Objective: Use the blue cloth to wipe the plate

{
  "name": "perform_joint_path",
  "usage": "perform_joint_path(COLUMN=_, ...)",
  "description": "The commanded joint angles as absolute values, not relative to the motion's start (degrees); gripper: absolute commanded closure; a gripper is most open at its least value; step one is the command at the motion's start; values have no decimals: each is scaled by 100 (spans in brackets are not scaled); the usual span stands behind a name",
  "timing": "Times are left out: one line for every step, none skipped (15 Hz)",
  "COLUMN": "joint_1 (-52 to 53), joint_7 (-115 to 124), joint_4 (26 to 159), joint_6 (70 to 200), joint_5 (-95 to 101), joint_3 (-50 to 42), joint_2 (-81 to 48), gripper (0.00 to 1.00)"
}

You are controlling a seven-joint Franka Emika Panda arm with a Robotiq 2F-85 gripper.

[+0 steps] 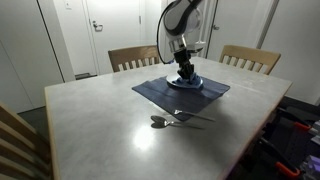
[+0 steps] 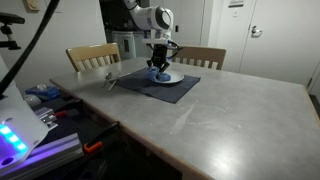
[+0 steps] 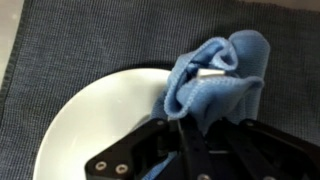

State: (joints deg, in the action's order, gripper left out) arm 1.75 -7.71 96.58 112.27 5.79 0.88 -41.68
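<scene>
- At the far left in an exterior view, a wooden chair back [image 1: 15,140] rises by the near corner of the grey table [image 1: 90,120].
- Behind the table stands a second wooden chair [image 1: 133,57].
- To the right of that, a spoon [image 1: 160,122] and another piece of cutlery [image 1: 192,117] lie on the bare tabletop near the front corner of the dark blue placemat [image 1: 150,90].
- A white plate [image 1: 197,88] sits on the placemat, and the gripper [image 1: 186,75] points down at a slant onto it.
- A third chair [image 1: 250,58] stands behind the table's right end.
- In the wrist view, the placemat fills the left and top, with the plate lying on it.
- The blue cloth [image 3: 230,70] is bunched at the plate's upper right, and its far folds pass over the rim onto the placemat.
- The fingers are pinched together on the blue cloth. A small white tag shows among the folds.
</scene>
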Motion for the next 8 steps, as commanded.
perform_joint_path(joint_1=-247, joint_7=-1109, joint_4=9713, joint_6=11602, joint_5=-224, joint_3=458, joint_2=-4151, gripper=97)
perform_joint_path(joint_1=-307, joint_7=-1092, joint_4=9717, joint_6=11741, joint_5=-461, joint_3=500, joint_2=-4169, gripper=97)
perform_joint_path(joint_1=-373, joint_7=-1096, joint_4=9733, joint_6=11929, joint_5=-702, joint_3=548, joint_2=-4186, gripper=97)
perform_joint_path(joint_1=-443, joint_7=-1123, joint_4=9753, joint_6=12106, joint_5=-941, joint_3=599, joint_2=-4192, gripper=97)
perform_joint_path(joint_1=-518, joint_7=-1174, joint_4=9791, joint_6=12304, joint_5=-1188, joint_3=658, joint_2=-4188, gripper=97)
perform_joint_path(joint_1=-577, joint_7=-1230, joint_4=9833, joint_6=12503, joint_5=-1401, joint_3=705, joint_2=-4178, gripper=97)
perform_joint_path(joint_1=-630, joint_7=-1296, joint_4=9870, joint_6=12698, joint_5=-1592, joint_3=747, joint_2=-4166, gripper=97)
perform_joint_path(joint_1=-659, joint_7=-1332, joint_4=9919, joint_6=12931, joint_5=-1733, joint_3=771, joint_2=-4153, gripper=97)
